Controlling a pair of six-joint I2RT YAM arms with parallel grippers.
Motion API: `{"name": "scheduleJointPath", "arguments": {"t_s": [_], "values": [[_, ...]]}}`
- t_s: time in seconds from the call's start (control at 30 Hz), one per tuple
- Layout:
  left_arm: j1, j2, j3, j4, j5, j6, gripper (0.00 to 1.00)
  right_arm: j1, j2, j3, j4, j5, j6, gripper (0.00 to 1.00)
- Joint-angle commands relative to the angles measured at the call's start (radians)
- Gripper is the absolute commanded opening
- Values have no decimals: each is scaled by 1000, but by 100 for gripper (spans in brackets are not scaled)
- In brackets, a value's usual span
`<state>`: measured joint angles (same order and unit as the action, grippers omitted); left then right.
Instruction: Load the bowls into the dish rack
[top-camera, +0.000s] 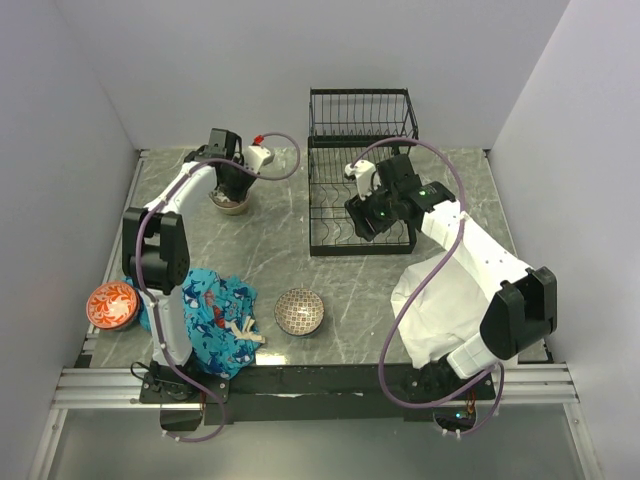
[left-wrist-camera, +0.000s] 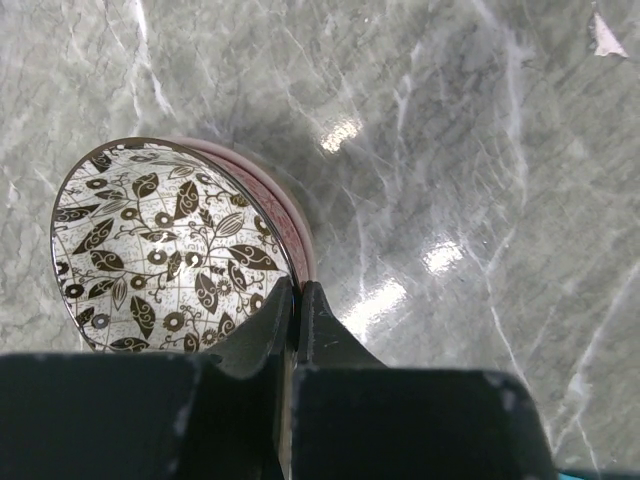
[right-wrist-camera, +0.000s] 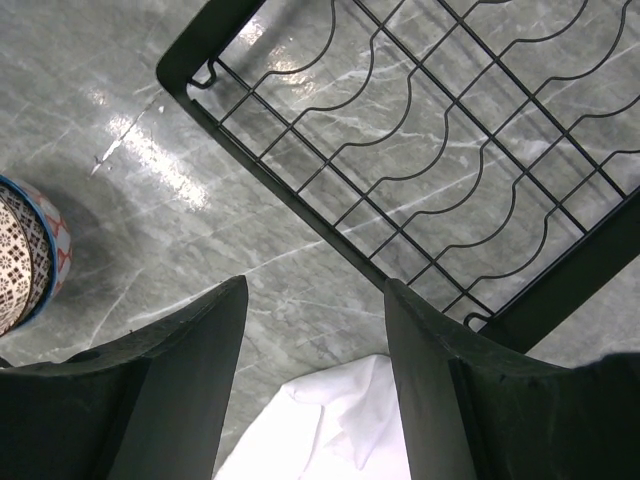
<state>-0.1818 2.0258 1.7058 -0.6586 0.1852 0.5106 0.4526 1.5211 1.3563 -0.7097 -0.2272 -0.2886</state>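
The black wire dish rack (top-camera: 360, 175) stands at the back centre of the table. My left gripper (top-camera: 232, 192) is shut on the rim of a leaf-patterned bowl tilted up out of a pink bowl, at the back left. In the left wrist view the fingers (left-wrist-camera: 318, 320) pinch that bowl's (left-wrist-camera: 160, 245) rim well above the marble. My right gripper (top-camera: 362, 220) hangs open and empty over the rack's front edge. Its wrist view shows the gripper (right-wrist-camera: 315, 300) above the rack corner (right-wrist-camera: 400, 190). A patterned bowl (top-camera: 299, 311) sits front centre and shows again in the right wrist view (right-wrist-camera: 25, 260). A red bowl (top-camera: 112, 305) sits far left.
A blue printed cloth (top-camera: 215, 320) lies at the front left beside the red bowl. A white cloth (top-camera: 440, 300) lies at the front right under the right arm and shows in the right wrist view (right-wrist-camera: 340, 430). White walls enclose the table.
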Motion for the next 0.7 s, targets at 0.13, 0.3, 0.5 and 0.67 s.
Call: {"name": "scheduleJointPath", "arguments": {"t_s": [0.13, 0.3, 0.5, 0.67], "values": [[-8, -140, 81, -4, 14, -21, 1, -6, 2, 56, 24, -9, 14, 64], [-38, -177, 133, -55, 14, -49, 1, -9, -18, 58, 32, 38, 22, 64], [-90, -311, 65, -78, 130, -164, 1, -48, -101, 11, 62, 104, 80, 64], [-172, -544, -194, 48, 304, -323, 1, -150, -191, -52, 46, 140, 137, 64]]}}
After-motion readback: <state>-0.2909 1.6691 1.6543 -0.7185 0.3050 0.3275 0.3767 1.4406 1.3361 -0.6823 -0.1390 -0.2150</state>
